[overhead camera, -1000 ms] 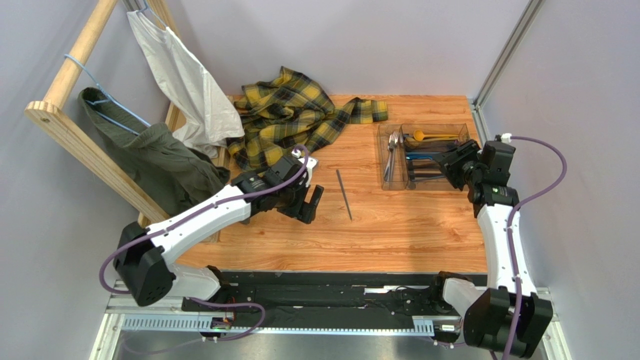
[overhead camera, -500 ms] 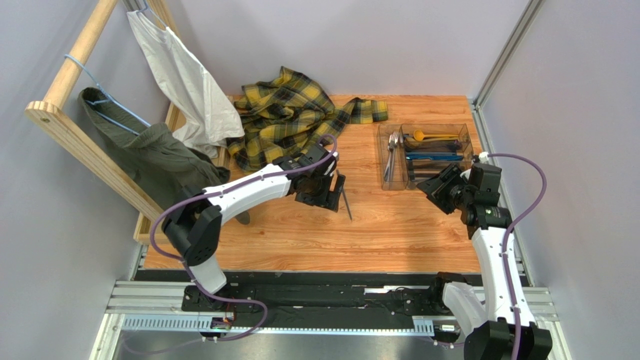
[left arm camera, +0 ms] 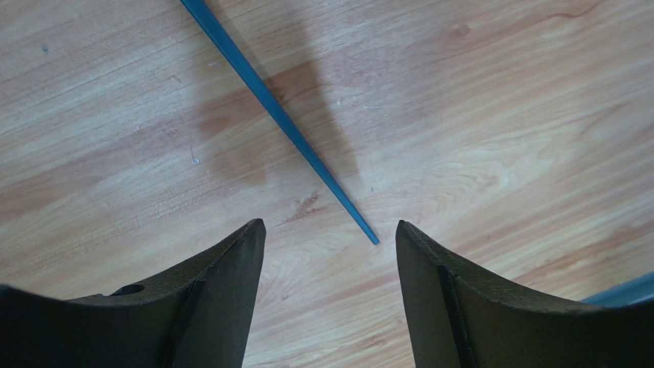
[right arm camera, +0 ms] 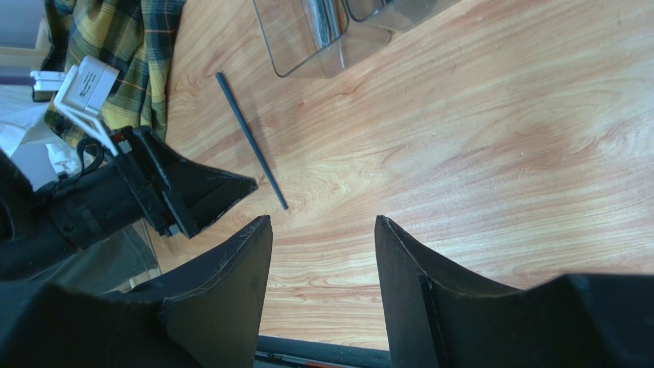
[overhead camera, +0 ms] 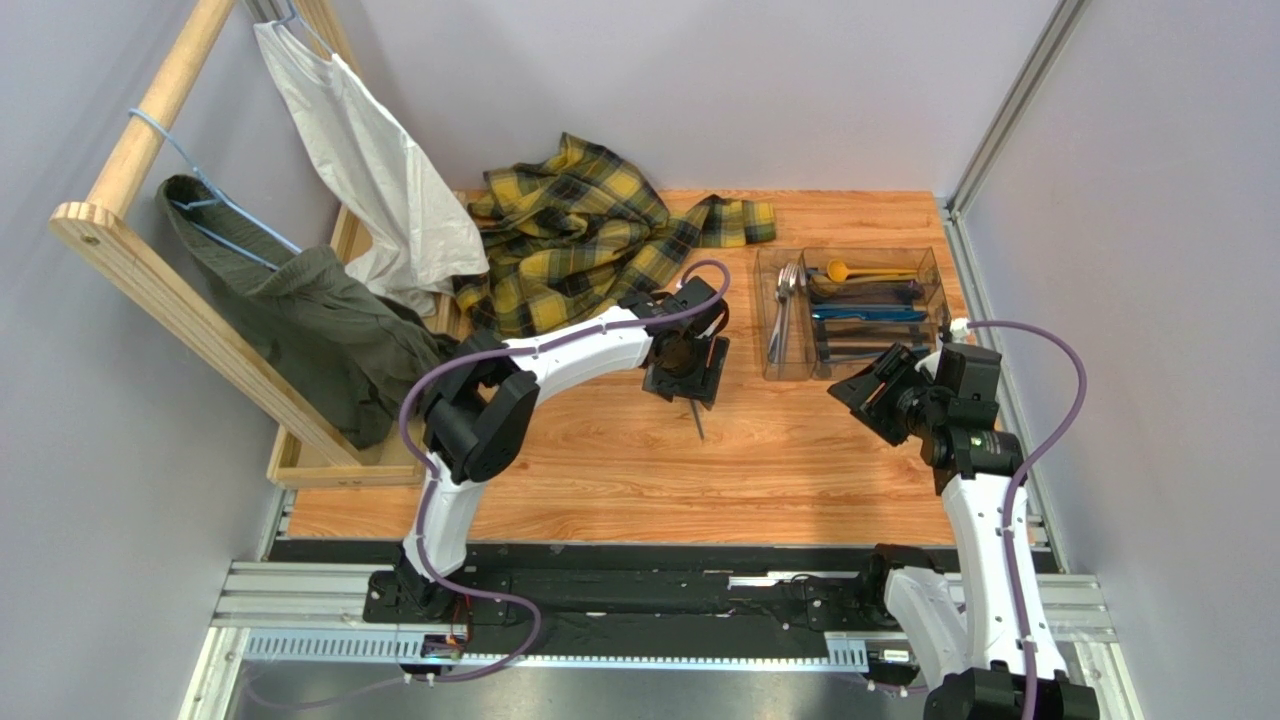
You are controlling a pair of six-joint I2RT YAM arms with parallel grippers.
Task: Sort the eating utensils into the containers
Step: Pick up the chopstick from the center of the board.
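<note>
A slim dark stick (overhead camera: 696, 416) lies alone on the wooden table; it shows blue in the left wrist view (left arm camera: 276, 115) and dark in the right wrist view (right arm camera: 250, 140). My left gripper (overhead camera: 690, 372) hovers right over it, open and empty, the stick's tip between the fingertips (left arm camera: 330, 228). The clear tray (overhead camera: 787, 365) at the back right holds several utensils, among them a gold spoon (overhead camera: 864, 272) and blue pieces (overhead camera: 872, 314). My right gripper (overhead camera: 872, 393) is open and empty, just in front of the tray; its corner shows in the right wrist view (right arm camera: 322, 46).
A yellow plaid shirt (overhead camera: 586, 225) lies bunched at the back of the table, close behind the left arm. A wooden clothes rack (overhead camera: 135, 255) with a white garment and a green one stands at the left. Grey walls close in the sides.
My left gripper has swung right from the table's left part to over the stick. My right gripper has drawn back from over the tray toward the near side.
</note>
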